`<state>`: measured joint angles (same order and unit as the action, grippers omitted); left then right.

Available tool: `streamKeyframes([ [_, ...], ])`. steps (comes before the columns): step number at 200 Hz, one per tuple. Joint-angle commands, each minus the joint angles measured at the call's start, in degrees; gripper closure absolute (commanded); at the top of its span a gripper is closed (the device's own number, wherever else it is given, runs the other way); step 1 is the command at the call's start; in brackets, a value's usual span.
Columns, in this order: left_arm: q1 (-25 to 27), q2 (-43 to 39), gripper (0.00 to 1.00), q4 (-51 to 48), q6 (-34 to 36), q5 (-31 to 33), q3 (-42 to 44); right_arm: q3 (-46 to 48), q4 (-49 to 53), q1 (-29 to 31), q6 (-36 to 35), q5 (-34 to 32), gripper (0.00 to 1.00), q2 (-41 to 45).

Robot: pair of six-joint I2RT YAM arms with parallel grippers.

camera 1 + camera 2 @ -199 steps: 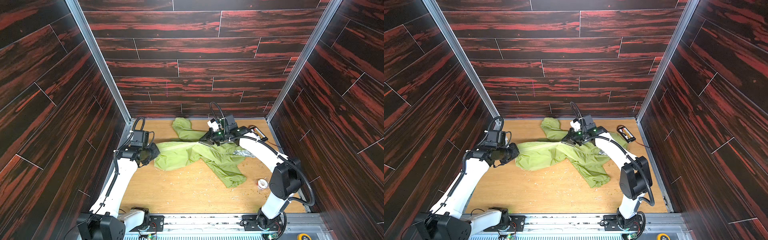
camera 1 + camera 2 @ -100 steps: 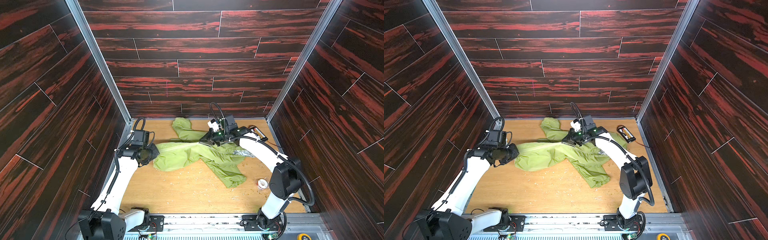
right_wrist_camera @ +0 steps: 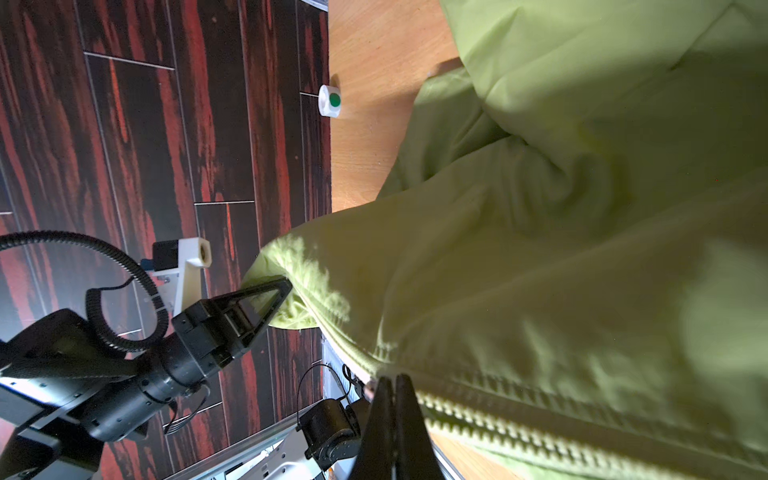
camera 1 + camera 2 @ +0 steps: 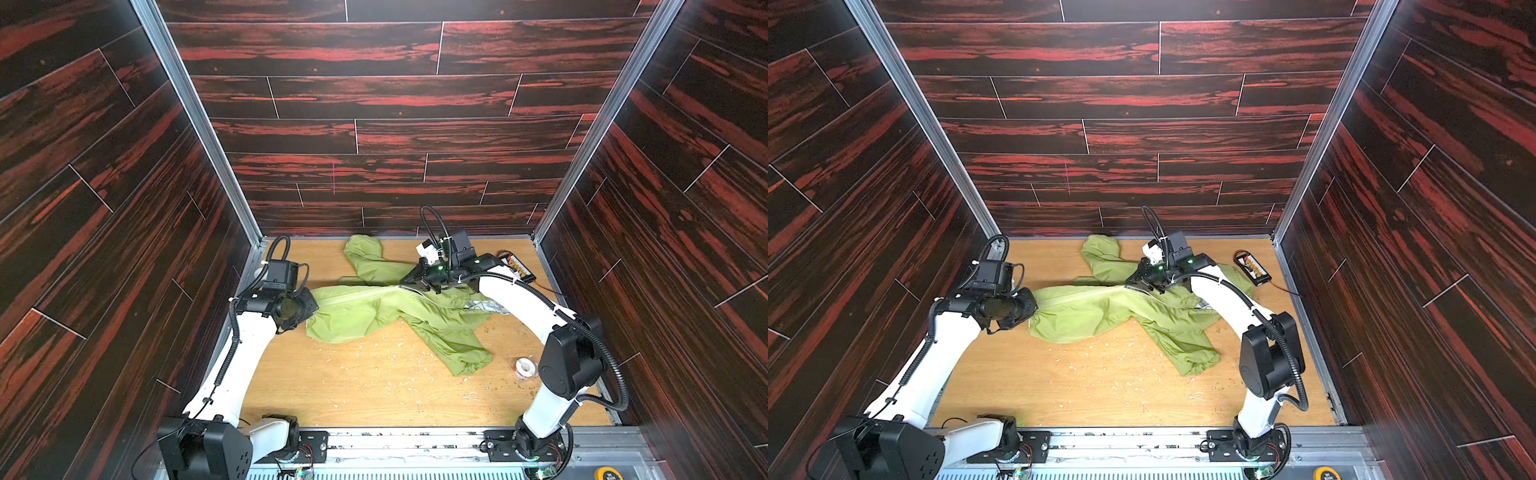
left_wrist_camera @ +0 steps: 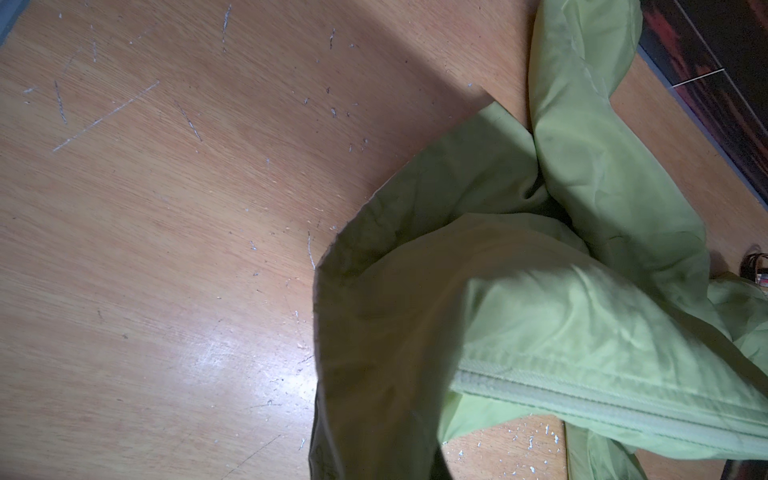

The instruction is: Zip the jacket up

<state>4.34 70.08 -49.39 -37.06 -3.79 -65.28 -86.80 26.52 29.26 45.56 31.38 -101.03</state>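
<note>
Inside the wood-panelled cell, the left gripper [image 4: 311,302] is clamping the hem end of the jacket [image 4: 365,313] at 9 o'clock, its jaws closed on the lime-green cloth and lifting that corner off the table [image 4: 374,399]. The garment is lying stretched across the middle of the board, one sleeve trailing toward 5 o'clock and another fold of green cloth reaching toward 12 o'clock. Along its pale zipper [image 4: 357,291], the right gripper [image 4: 406,283] is pinching with its jaws pressed together on the track, probably on the slider's pull, though the pull itself is hidden. Done well, the step seems to call for the left arm holding the hem taut toward 9 o'clock while the right draws steadily toward 4 o'clock, in line with the teeth. Slack or a sideways tug could be jamming cloth into the slider.
</note>
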Motion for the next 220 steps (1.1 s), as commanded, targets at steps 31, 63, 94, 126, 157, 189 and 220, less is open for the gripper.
streamKeyframes([
  [31,-1.35,-0.39,1.00,-2.14,0.53,2.57,-0.57,-0.12,4.59,-1.66,-1.95,-4.46,1.00,2.69],
  [63,-1.44,-0.22,1.00,-1.80,0.33,2.21,-0.59,-0.12,6.49,-1.92,-2.80,-6.25,1.00,2.73],
  [94,-1.53,-0.21,1.00,-1.85,0.32,2.06,-0.37,-0.03,7.79,-2.18,-3.37,-7.57,1.00,2.79],
  [126,-1.58,-0.30,1.00,-1.60,0.27,1.62,-0.03,0.28,8.54,-2.70,-3.55,-8.29,1.00,2.93],
  [157,-1.75,-0.30,1.00,-1.56,0.21,1.34,0.23,0.89,8.87,-3.28,-3.72,-8.62,1.00,3.04],
  [189,-1.88,-0.39,1.00,-1.26,-0.03,1.16,0.89,1.61,9.16,-4.00,-3.81,-8.87,1.00,3.47],
  [220,-2.12,-0.39,1.00,-0.97,-0.21,1.01,1.43,2.72,9.25,-4.89,-3.94,-8.96,1.00,4.19],
])
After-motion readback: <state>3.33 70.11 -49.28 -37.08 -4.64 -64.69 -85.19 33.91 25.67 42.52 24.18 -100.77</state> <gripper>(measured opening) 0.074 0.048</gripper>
